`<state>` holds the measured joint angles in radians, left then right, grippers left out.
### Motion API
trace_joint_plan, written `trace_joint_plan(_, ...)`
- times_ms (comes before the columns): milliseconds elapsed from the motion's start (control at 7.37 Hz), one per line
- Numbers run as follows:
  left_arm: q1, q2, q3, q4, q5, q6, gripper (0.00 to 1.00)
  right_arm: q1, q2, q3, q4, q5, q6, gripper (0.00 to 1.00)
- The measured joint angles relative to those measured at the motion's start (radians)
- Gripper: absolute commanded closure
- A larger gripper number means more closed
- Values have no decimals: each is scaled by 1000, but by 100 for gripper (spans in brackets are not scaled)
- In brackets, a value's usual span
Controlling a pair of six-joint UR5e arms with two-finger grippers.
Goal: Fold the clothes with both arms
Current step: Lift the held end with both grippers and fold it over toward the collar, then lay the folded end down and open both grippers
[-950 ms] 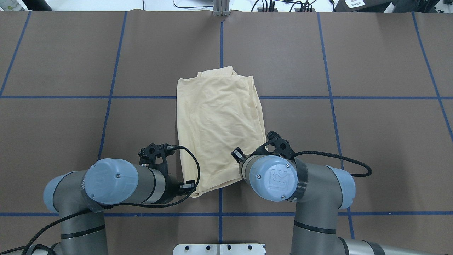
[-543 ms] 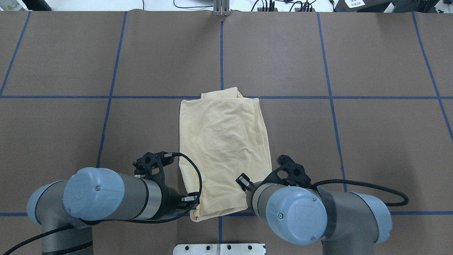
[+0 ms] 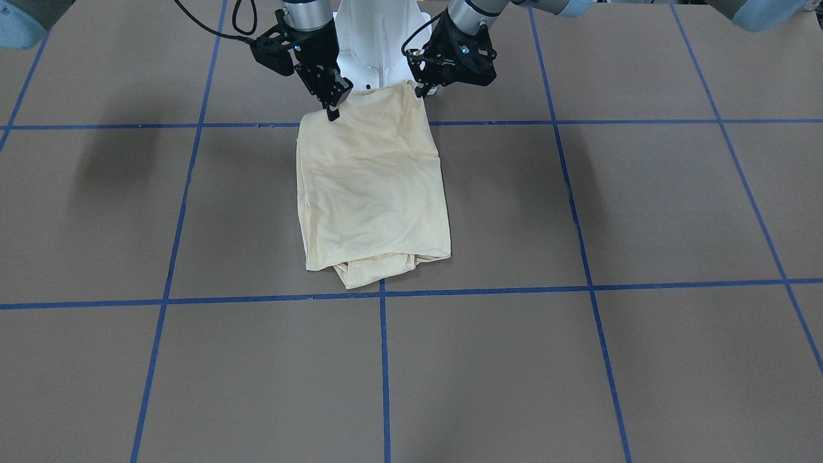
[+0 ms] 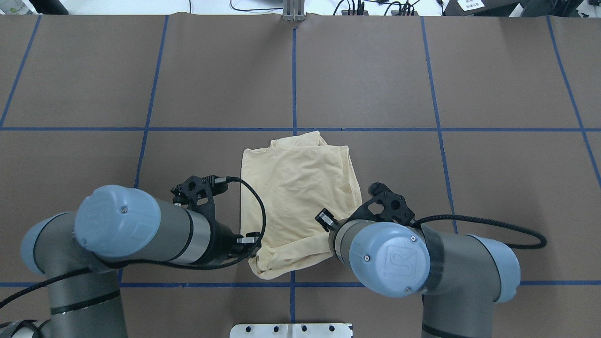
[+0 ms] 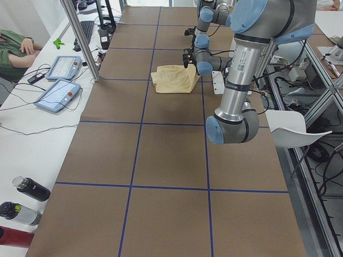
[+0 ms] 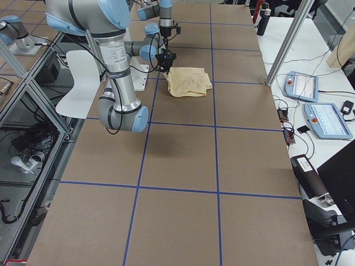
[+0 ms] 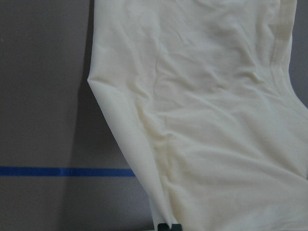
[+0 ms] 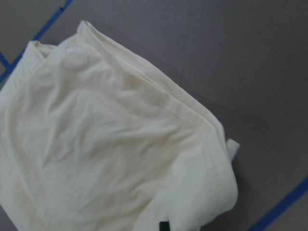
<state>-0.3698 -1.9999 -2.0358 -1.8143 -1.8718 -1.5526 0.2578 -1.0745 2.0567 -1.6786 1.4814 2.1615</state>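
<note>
The pale cream-yellow shirt (image 3: 373, 193) lies folded into a long rectangle on the brown table (image 4: 94, 80), plain side up. Its edge nearest the robot is raised off the table. My left gripper (image 3: 421, 90) is shut on one corner of that edge and my right gripper (image 3: 332, 109) on the other. From overhead the shirt (image 4: 300, 188) lies between the left arm (image 4: 141, 230) and the right arm (image 4: 389, 258), with both grippers in view. Each wrist view shows the fabric (image 7: 207, 96) (image 8: 96, 144) running down to a dark fingertip at the bottom edge.
Blue tape lines (image 4: 293, 70) split the table into squares. The white pedestal base (image 3: 373, 38) stands just behind the grippers. Control tablets (image 5: 59, 80), bottles (image 5: 27, 188) and a seated person (image 5: 10, 48) are along the table's far side. A white chair (image 5: 295, 128) stands beside the robot.
Both arms have lifted, pulling the shirt with them. Its far edge has slid nearer, and the held near edge is now bunched and raised.
</note>
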Motion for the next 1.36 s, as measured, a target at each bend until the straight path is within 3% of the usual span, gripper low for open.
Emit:
trace_joint_plan(407, -157, -158, 239, 1, 0, 107, 100, 151, 114, -254, 129, 6, -100, 100)
trace_joint_plan(815, -260, -237, 414, -10, 17, 247, 100, 243, 184, -465, 269, 32, -204, 100)
trace_joint_plan(950, -280, -246, 440, -11, 19, 279, 100, 268, 188, -498, 299, 54, -237, 92)
trace_joint_plan(1086, -295, -250, 459, -12, 20, 299, 47, 288, 189, -513, 311, 79, -266, 1)
trace_joint_plan(1222, -301, -251, 477, -14, 21, 310, 0, 297, 190, -518, 316, 92, -309, 0)
trace_joint_plan(1358, -303, -250, 486, -16, 21, 334, 0, 302, 194, -521, 317, 98, -374, 0)
